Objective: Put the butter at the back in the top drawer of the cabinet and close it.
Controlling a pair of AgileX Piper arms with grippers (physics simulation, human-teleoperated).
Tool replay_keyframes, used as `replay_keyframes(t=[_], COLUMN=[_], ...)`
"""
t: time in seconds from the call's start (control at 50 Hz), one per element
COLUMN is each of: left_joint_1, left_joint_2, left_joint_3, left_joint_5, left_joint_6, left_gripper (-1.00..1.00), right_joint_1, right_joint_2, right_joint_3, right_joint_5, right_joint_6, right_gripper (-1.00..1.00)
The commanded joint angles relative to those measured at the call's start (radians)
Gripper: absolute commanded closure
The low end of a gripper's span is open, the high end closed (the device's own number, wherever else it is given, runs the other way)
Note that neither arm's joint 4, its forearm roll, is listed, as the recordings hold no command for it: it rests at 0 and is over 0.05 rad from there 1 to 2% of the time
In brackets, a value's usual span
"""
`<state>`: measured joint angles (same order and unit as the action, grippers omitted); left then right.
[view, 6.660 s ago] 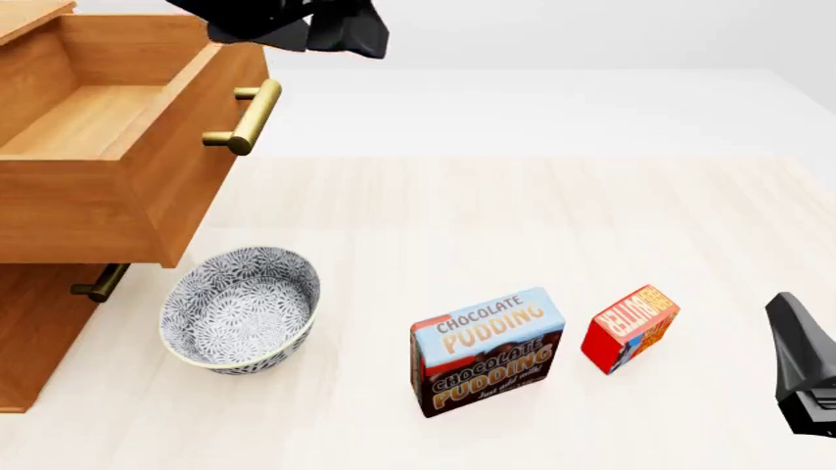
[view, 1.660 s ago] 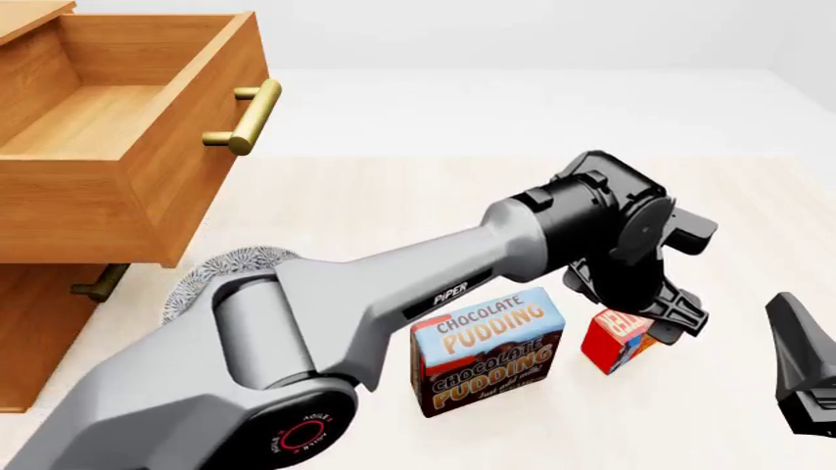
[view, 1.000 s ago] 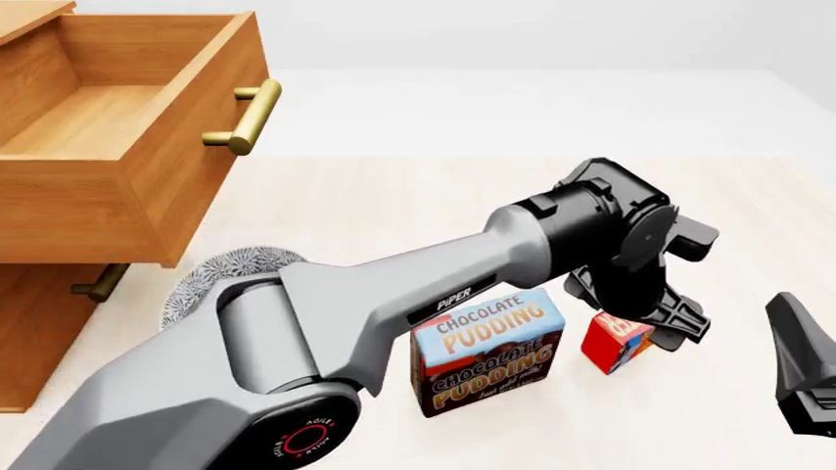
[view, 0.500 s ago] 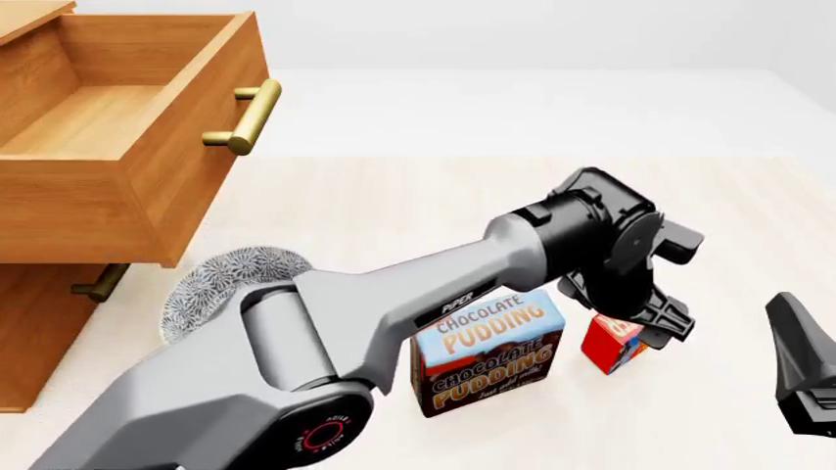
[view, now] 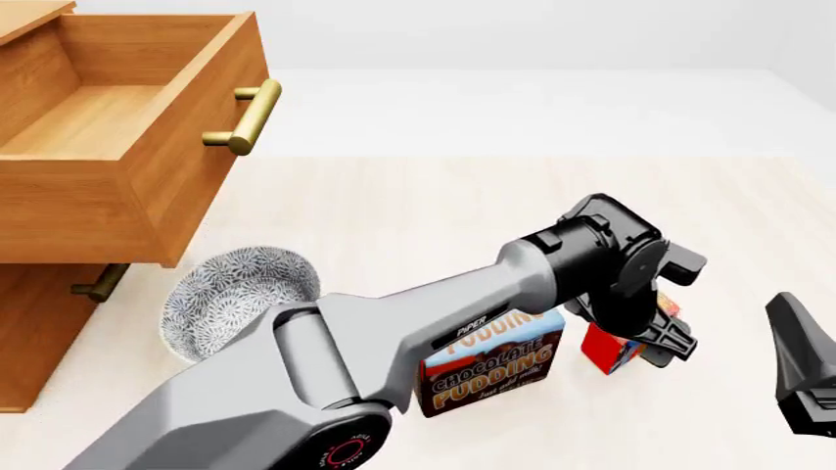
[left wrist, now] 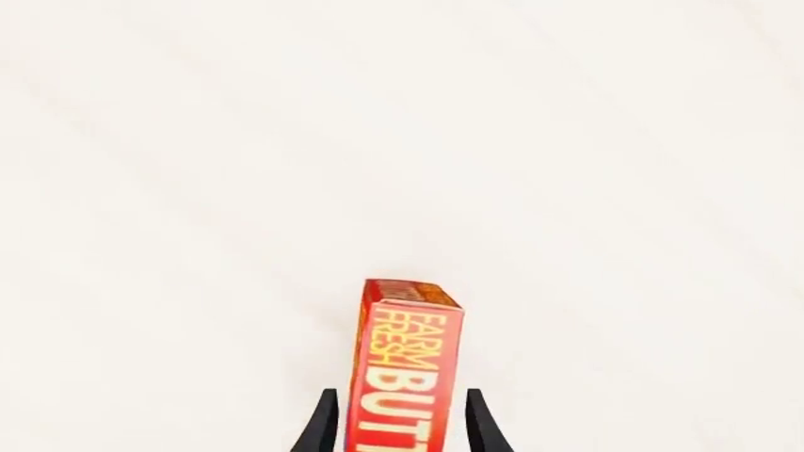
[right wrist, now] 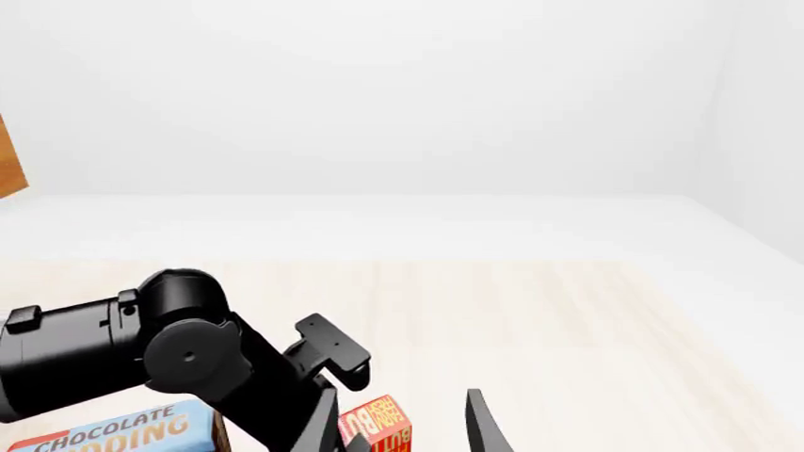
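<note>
The butter [view: 602,349] is a small red box on the table at the front right, next to the pudding box. My left gripper [view: 636,331] has come down over it. In the left wrist view the butter [left wrist: 409,363] stands between the two fingertips of the left gripper [left wrist: 399,428], which is open with a thin gap on one side. The top drawer [view: 124,186] of the cabinet [view: 33,333] is pulled out at the far left. My right gripper [view: 800,370] rests open at the right edge, and the right wrist view shows the butter [right wrist: 377,426] beyond its fingers.
A blue-and-brown Chocolate Pudding box [view: 503,370] stands just left of the butter, partly under the left arm. A patterned bowl [view: 242,294] sits below the open drawer. The drawer's brass handle [view: 249,117] sticks out toward the table's middle.
The left wrist has sunk lower over the butter in the last second, covering more of it. The butter, the pudding box and the right arm have stayed put.
</note>
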<state>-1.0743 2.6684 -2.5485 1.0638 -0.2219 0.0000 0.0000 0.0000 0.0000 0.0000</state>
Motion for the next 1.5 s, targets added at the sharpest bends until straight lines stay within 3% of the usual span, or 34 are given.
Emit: replay_keyframes(t=[0.02,0.04,0.08,0.46,0.64,0.78,0.94,1.04,1.5], left_joint_1=[-0.004,-0.011,0.000,-0.028,-0.036,-0.037,-0.037,-0.045,0.012], left_joint_2=[0.007,-0.009,0.006,-0.083,-0.181,-0.303,-0.351,-0.405,-0.627], left_joint_3=[0.014,0.039,0.023,0.104,0.135,0.213,0.215,0.268,0.391], left_joint_5=[-0.015,-0.031,-0.007,-0.088,-0.134,-0.186,-0.162,-0.173,-0.157], left_joint_6=[-0.021,-0.028,0.014,-0.033,-0.043,-0.053,-0.039,-0.068,-0.046], left_gripper=[-1.00,1.00,1.00,1.00,1.00,1.00,1.00,1.00,1.00], right_joint_1=[0.000,0.000,0.000,0.000,0.000,0.000,0.000,0.000,0.000], right_joint_2=[0.000,0.000,0.000,0.000,0.000,0.000,0.000,0.000,0.000], right_joint_3=[0.000,0.000,0.000,0.000,0.000,0.000,0.000,0.000,0.000], right_joint_5=[0.000,0.000,0.000,0.000,0.000,0.000,0.000,0.000,0.000], right_joint_6=[0.000,0.000,0.000,0.000,0.000,0.000,0.000,0.000,0.000], right_gripper=[-1.00,-1.00,-1.00,-1.00,-1.00,-1.00,-1.00,-1.00,-1.00])
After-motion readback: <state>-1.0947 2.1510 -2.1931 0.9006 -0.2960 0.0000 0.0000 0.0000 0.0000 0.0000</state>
